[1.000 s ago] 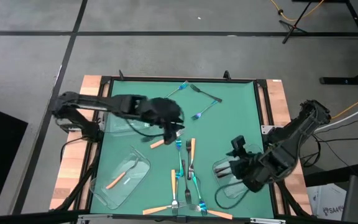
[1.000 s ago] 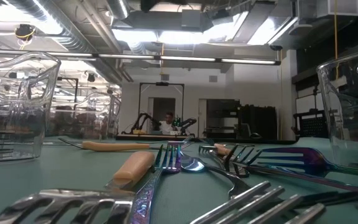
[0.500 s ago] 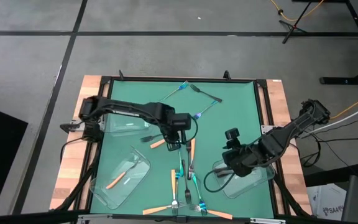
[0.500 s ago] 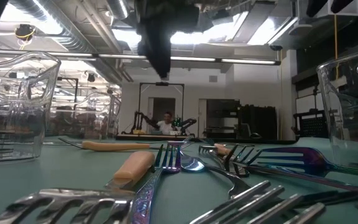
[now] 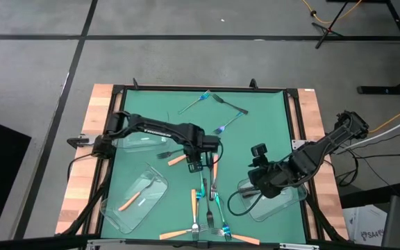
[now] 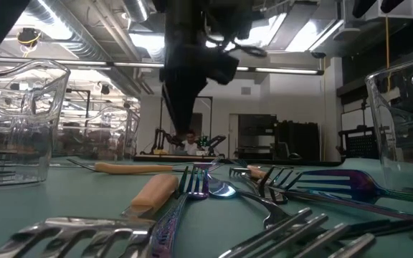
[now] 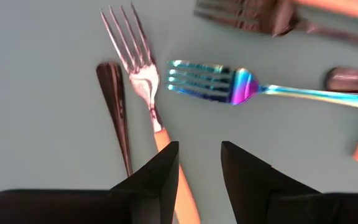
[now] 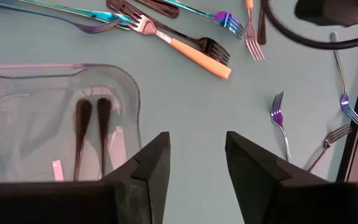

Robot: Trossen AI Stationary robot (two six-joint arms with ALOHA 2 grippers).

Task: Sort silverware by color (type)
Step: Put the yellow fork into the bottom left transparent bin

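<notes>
Left gripper [image 7: 196,171], fingers parted and empty, hovers over an orange-handled fork [image 7: 146,102] mid-table; next: descend, straddle handle, close; right gripper [image 8: 194,163] waits, open, empty.

Beyond my claws, grey concrete floor [image 5: 186,62] surrounded the table; ceiling ducts [image 6: 70,29] and bright strip lights [image 6: 192,43] hung overhead.

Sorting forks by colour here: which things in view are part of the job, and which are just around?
Part of the job:
- orange fork under the open left gripper
- blue fork
- dark forks in the right tray, near the open right gripper
- orange fork in left tray

Just around:
- green mat
- yellow cable
</notes>
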